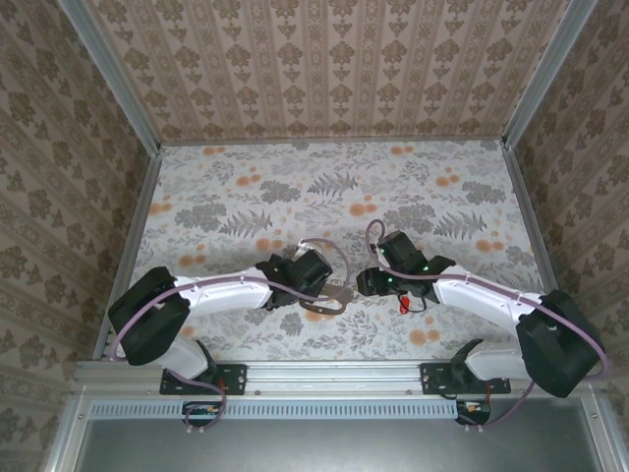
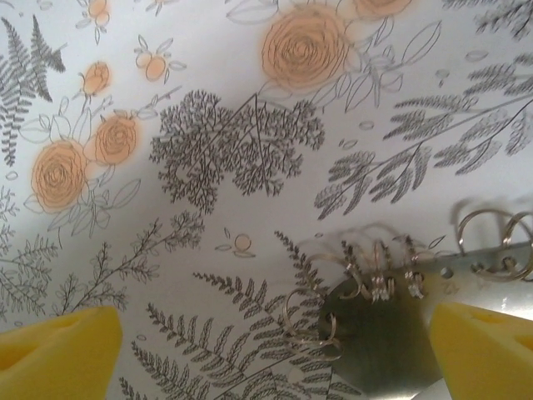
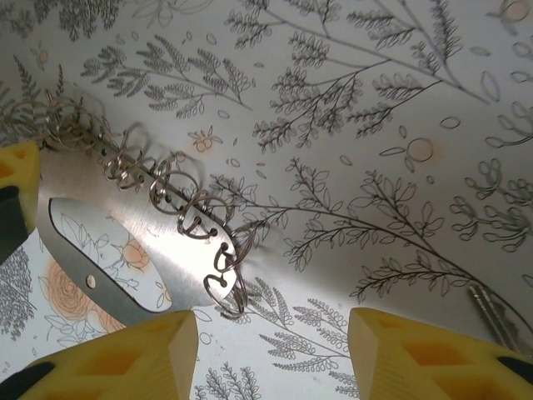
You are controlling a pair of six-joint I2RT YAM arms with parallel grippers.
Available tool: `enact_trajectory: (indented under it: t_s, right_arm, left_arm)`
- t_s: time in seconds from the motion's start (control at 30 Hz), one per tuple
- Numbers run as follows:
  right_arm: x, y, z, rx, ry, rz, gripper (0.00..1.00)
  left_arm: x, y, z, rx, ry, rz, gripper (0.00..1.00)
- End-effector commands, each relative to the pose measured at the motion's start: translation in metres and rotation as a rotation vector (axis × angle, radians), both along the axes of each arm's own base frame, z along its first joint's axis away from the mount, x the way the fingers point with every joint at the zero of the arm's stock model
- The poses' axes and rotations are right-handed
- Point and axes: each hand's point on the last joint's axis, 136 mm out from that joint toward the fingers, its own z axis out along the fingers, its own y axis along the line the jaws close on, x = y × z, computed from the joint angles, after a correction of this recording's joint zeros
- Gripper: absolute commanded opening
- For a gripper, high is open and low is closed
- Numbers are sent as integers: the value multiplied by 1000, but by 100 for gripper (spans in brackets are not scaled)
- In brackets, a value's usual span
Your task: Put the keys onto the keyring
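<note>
1. Keys [image 1: 404, 305] give us little: a red speck, lower middle of the top view, too small to read.
2. Keyring [image 3: 125, 225] lies flat on the table [image 3: 350, 208], long axis running upper left to lower centre, its far end cut off at the left edge.
3. Left gripper [image 2: 275, 333] gapes wide, gripping nothing; the keyring meets its right finger.
4. Right gripper [image 3: 273, 333] is closing, half open, empty.

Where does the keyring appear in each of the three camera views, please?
Top external: the keyring lies low in the middle of the table.
Left wrist: the keyring sits at the lower right.
Right wrist: the keyring lies left of centre.
Shared landmark: the small wire rings along its edge, clear in both wrist views.
</note>
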Motion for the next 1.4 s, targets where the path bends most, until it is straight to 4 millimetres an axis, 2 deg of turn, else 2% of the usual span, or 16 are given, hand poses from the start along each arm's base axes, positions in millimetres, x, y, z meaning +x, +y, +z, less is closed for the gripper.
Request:
enact_trajectory:
  t_s: [0.0,0.23,0.47,0.73,0.93,1.17,1.37]
  right_arm:
    - [-13,1,-16,-21,50,31,49]
    - [-20,9,-25,-23,76,55,40]
    - [-20,17,-36,-13,101,63,31]
    - [-14,25,-41,-5,104,70,27]
    - [-9,30,-40,10,96,68,27]
    - [-8,33,-34,28,87,67,33]
    - [-9,26,-23,32,62,36,33]
  left_arm:
    - [-1,13,-8,6,13,39,97]
    - [7,25,-19,-17,37,78,97]
    - [24,33,-23,-31,34,102,97]
    - [43,30,-20,-40,19,97,97]
    - [47,20,-3,-85,6,74,97]
    - [47,11,24,-160,-16,63,97]
    - [49,10,40,-193,-41,74,97]
